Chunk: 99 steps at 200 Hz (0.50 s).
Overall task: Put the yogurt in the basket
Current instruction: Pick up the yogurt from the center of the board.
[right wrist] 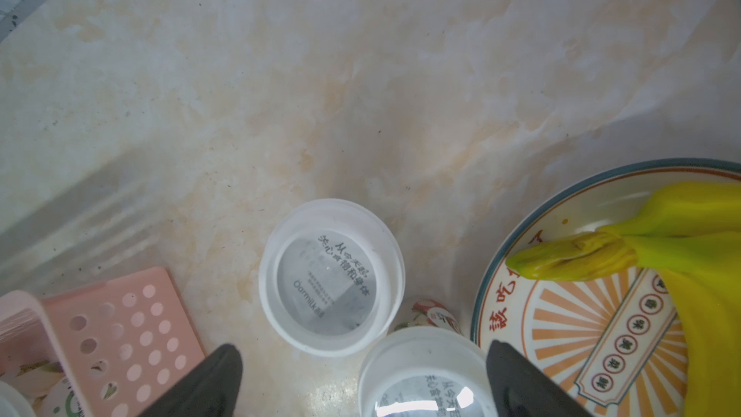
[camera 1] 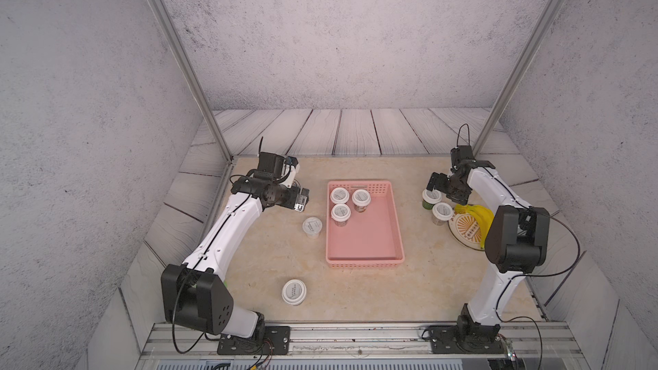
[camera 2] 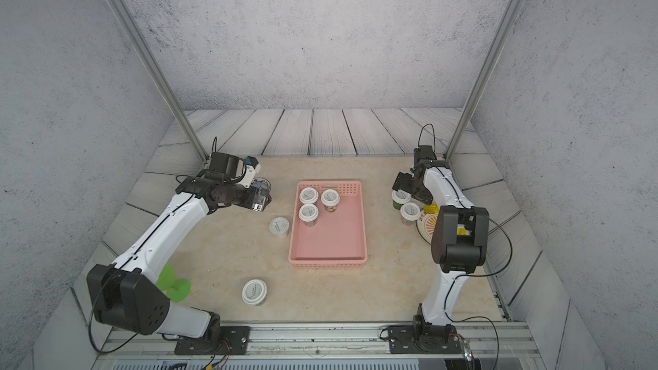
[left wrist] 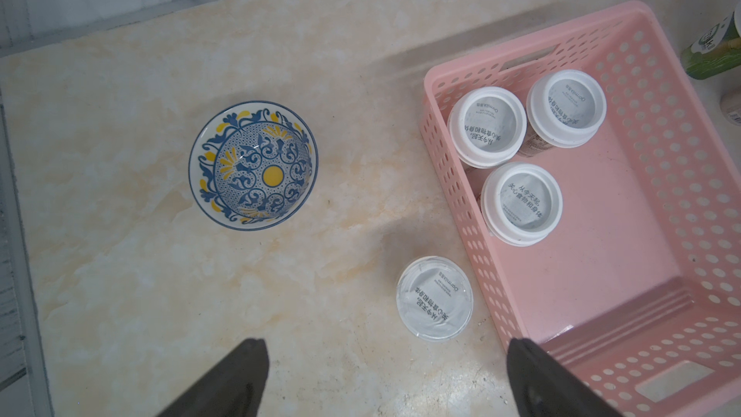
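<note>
Both sets of jaws were spread wide, holding nothing. Three yogurt cups (camera 1: 340, 203) sat upper left in the basket (camera 1: 370, 240). Right gripper (camera 1: 437, 192) hovered over two touching cups (right wrist: 332, 277) mid-right by the banana plate (right wrist: 561, 322); closing could knock the neighbour.

Both robot arms have smooth white shells with big black joints. The left white-and-black arm (camera 1: 228, 229) has a thin black cable running along its shell and small round holes on its black shoulder block. The right white-and-black arm (camera 1: 498, 208) has looping black cables. Each stands on a black base plate with silver screws.
</note>
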Motion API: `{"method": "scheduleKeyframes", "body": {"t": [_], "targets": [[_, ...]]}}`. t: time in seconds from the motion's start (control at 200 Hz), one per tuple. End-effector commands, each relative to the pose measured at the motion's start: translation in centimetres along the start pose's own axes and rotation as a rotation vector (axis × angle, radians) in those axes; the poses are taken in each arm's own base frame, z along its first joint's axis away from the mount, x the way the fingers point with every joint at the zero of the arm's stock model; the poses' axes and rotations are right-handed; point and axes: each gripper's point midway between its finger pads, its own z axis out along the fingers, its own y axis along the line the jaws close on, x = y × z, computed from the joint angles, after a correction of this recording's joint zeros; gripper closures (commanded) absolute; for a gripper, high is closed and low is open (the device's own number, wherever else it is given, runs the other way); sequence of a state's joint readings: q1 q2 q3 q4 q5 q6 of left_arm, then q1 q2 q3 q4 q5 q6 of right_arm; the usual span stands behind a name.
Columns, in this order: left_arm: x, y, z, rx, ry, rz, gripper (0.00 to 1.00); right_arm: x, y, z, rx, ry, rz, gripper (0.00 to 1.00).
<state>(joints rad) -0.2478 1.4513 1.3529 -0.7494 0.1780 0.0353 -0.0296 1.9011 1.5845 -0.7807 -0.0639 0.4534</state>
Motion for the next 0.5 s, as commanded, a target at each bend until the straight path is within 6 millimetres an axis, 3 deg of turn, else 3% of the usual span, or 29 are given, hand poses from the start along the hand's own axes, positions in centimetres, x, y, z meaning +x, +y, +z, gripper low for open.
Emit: {"method": "scheduleKeyframes", "body": {"t": [0.0, 0.49], "targets": [[-0.2, 0.0, -0.6, 0.01, -0.027, -0.013, 0.02, -0.8, 1.0, 0.1, -0.045, 0.006, 0.002, 0.0], [-0.1, 0.4, -0.5, 0.007, -0.029, -0.024, 0.02, -1.4, 1.0, 2.2, -0.035, 0.036, 0.016, 0.0]]}}
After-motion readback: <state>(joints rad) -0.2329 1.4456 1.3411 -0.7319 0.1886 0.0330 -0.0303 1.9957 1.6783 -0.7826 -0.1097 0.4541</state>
